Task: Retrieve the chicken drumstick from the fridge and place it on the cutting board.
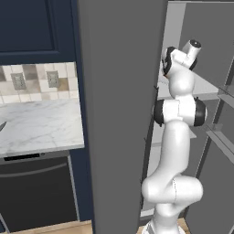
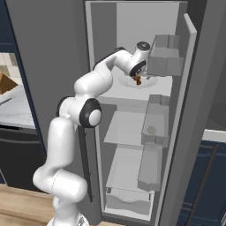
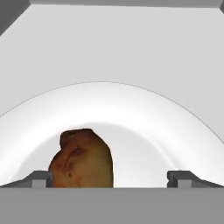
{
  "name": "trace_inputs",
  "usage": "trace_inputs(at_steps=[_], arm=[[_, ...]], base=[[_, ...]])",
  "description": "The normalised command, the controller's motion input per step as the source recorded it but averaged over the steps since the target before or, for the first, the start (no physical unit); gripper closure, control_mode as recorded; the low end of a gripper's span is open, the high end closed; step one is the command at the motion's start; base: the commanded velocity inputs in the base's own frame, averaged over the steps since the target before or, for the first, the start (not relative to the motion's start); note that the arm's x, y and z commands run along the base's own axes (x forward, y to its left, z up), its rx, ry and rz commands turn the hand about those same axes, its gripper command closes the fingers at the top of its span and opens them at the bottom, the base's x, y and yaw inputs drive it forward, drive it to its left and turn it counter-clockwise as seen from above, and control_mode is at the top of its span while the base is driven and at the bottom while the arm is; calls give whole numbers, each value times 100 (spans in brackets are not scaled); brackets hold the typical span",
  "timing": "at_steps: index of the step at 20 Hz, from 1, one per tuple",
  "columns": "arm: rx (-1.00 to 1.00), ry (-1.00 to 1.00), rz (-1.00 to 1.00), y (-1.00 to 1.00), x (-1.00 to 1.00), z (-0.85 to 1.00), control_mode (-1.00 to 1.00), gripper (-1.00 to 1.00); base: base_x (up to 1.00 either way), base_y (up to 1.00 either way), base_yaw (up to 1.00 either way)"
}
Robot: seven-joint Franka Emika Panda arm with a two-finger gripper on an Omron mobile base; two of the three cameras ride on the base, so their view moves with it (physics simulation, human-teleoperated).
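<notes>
On the upper shelf of the tall grey fridge [image 2: 132,53], I have my two-finger gripper [image 3: 109,177] spread wide over the white round plate [image 3: 144,118] holding the lumpy brown-orange chicken drumstick [image 3: 83,159], reaching to grasp; next, shift toward it and close.

Cupboards: navy upper cupboard [image 1: 32,25] above the table.
Wall: tiled backsplash [image 1: 39,82] in beige and grey, two outlets set in it.
Table: white marble table [image 1: 39,125].
Appliance: black dishwasher [image 1: 36,194] under the table.
Floor: light wooden floor [image 2: 20,203].
</notes>
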Motion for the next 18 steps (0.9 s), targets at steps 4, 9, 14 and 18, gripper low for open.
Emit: trace_inputs(at_steps=[4, 9, 14, 18], arm=[[-5, 4, 1, 27, 1, -23, -100, -100], [-2, 6, 1, 35, 0, -37, -100, -100], [0, 0, 0, 18, 0, -37, -100, 100], [0, 0, 0, 0, 0, 0, -100, 100]], base=[[0, 0, 0], [0, 0, 0], [0, 0, 0], [0, 0, 0]])
